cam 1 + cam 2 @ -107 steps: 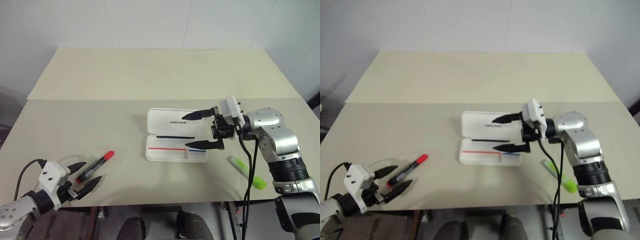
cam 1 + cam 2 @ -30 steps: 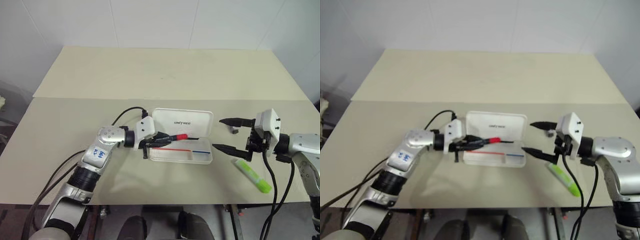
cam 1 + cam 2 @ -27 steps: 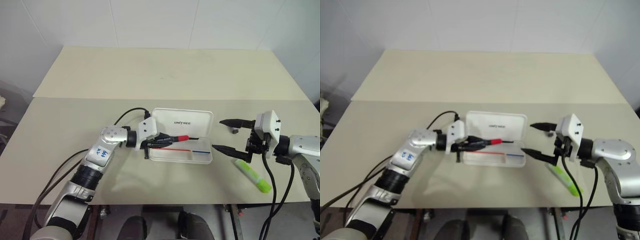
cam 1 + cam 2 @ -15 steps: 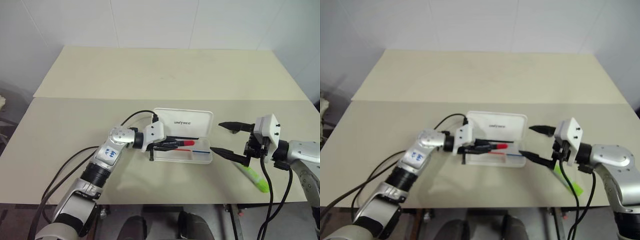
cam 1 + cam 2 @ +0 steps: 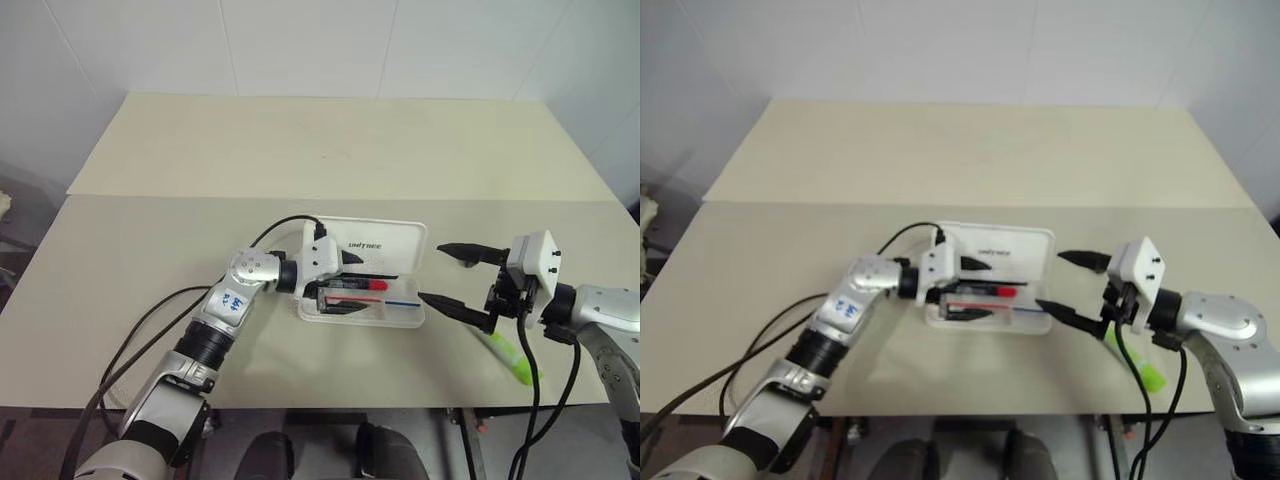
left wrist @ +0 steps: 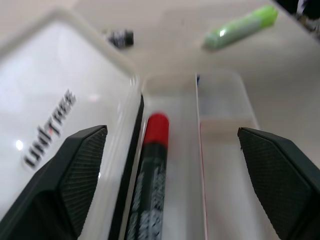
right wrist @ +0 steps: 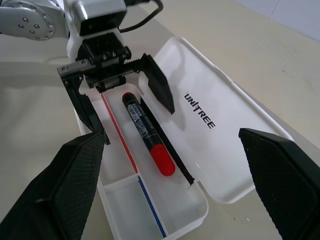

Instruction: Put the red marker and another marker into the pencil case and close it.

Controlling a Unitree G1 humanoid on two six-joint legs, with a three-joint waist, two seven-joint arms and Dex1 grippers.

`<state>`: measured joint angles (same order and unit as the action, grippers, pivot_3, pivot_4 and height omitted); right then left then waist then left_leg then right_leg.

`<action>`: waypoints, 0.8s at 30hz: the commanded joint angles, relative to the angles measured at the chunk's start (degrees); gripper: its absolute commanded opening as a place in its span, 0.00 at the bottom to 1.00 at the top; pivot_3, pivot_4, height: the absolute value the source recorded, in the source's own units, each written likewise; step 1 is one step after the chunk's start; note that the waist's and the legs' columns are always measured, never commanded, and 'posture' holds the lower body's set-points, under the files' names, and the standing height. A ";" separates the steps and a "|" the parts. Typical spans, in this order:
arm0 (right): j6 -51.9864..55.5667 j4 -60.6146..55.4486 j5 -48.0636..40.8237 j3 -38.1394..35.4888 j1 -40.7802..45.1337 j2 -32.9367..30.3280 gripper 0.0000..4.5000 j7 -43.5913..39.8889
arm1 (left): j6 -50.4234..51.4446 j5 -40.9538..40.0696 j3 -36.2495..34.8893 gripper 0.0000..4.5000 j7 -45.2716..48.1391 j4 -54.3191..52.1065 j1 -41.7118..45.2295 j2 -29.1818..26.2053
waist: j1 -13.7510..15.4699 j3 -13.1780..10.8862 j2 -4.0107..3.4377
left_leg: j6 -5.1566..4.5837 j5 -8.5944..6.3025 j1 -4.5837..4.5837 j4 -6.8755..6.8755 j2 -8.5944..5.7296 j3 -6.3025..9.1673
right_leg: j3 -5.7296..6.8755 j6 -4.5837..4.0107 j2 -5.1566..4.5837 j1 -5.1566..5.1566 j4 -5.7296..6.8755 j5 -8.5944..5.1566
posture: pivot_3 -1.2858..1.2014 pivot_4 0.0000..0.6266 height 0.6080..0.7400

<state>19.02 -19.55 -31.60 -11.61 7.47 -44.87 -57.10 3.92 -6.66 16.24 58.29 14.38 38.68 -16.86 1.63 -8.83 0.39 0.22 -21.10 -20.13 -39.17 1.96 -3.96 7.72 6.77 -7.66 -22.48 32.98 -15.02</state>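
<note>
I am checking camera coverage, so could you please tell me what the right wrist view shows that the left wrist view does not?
Only the right wrist view shows the open left end effector poised over the pencil case. Only the left wrist view shows the lime-green marker and a small dark object on the table. Both show the red marker lying inside the open case, beside the UNITREE lid.

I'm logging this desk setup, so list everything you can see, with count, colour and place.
pencil case: one, white, open at the table's middle.
red marker: one, black with red cap, lying in the case's tray.
green marker: one, lime, on the table right of the case.
small dark object: one, dark, on the table right of the lid.
table: one, beige.
left pincer: one, black, open over the red marker.
right pincer: one, black, open right of the case.
</note>
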 commanded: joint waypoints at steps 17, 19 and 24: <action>4.98 6.75 0.36 -3.02 -1.33 -2.98 1.00 -0.51 | 17.02 -15.25 -21.49 0.99 -2.24 -38.02 -24.48 -19.40 | 0.09 0.00 -0.01 | -0.01 -0.01 -0.01 0.01 0.01 0.11 | -0.09 0.00 -0.03 0.02 0.01 0.00 | 0.52 0.24 1.00; 5.54 7.49 0.73 -3.45 -1.84 -4.31 1.00 -0.41 | 19.32 -18.47 -24.56 0.99 -1.74 -41.76 -27.49 -21.73 | -0.16 0.00 -0.01 | -0.01 -0.01 -0.01 0.01 0.02 0.14 | -0.10 0.00 -0.02 0.02 0.00 0.00 | 0.52 0.24 1.00; 6.00 8.84 2.41 -4.90 -3.56 -5.39 1.00 1.24 | 24.62 -22.59 -26.44 0.99 -4.98 -47.19 -30.21 -23.39 | 0.02 0.00 -0.01 | 0.00 0.00 0.01 0.02 0.01 0.15 | -0.14 -0.01 -0.02 0.06 0.00 0.00 | 0.52 0.24 1.00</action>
<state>25.15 -10.70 -29.41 -14.11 4.72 -49.03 -56.15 27.68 -27.57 -9.60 54.33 -30.02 8.96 -39.44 1.65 -8.83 0.37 0.22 -21.10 -20.11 -39.15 1.97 -3.81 7.57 6.76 -7.68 -22.41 32.99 -15.02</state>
